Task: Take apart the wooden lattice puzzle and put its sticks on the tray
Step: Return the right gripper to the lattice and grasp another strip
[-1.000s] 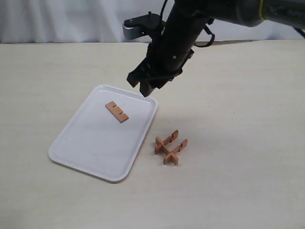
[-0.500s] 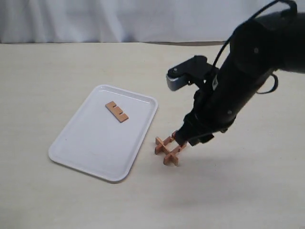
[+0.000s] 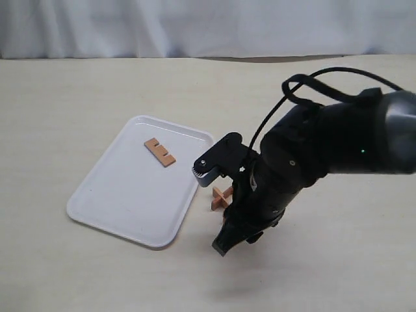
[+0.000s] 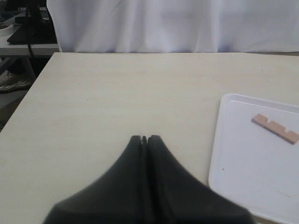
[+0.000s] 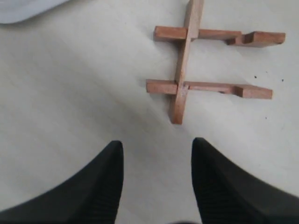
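- The wooden lattice puzzle (image 3: 221,197) (image 5: 180,86) lies on the bench (image 3: 65,84), just beside the tray (image 3: 123,195) and not on it.
- We count three sticks (image 5: 208,86) locked together in it.
- One loose stick (image 3: 160,151) lies flat on the tray, near one short end.
- The right gripper (image 5: 158,144) hangs over the bench beside the tray, near the puzzle. Its jaws are wide apart and hold nothing.
- The left gripper (image 4: 144,138) is over the bench beside the tray. Its jaws are pressed together with nothing between them.
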`<state>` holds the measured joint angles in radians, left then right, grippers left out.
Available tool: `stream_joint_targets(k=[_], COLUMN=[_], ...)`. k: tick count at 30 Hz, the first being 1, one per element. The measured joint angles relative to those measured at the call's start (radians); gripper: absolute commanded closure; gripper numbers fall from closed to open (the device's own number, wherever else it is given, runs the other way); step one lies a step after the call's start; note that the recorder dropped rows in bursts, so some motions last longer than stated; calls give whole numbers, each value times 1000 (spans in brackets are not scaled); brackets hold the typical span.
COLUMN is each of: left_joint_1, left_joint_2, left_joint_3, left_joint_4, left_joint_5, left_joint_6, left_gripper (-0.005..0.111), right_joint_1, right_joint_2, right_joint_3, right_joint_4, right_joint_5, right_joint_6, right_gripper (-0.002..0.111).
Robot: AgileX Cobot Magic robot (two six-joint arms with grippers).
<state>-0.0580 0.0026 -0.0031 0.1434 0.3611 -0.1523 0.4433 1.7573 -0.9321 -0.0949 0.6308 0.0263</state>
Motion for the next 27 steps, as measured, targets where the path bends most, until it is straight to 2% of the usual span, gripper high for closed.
stream_joint_targets(k=[15, 20, 22, 27], left_joint_1=[0, 0, 0, 0], left_joint_2=[0, 0, 0, 0], left_joint_3=[0, 0, 0, 0], left_joint_4=[0, 0, 0, 0], left_joint_5=[0, 0, 0, 0], left_joint_6=[0, 0, 0, 0], left_gripper=[107, 107, 107, 107], right_joint_1=[0, -29, -39, -43], right_joint_2=[97, 104, 104, 104], right_joint_3=[0, 0, 0, 0], right_joint_4=[-12, -14, -14, -16], right_joint_5=[-130, -134, -136, -138], right_joint_6=[19, 35, 37, 37], right_gripper=[65, 65, 72, 101])
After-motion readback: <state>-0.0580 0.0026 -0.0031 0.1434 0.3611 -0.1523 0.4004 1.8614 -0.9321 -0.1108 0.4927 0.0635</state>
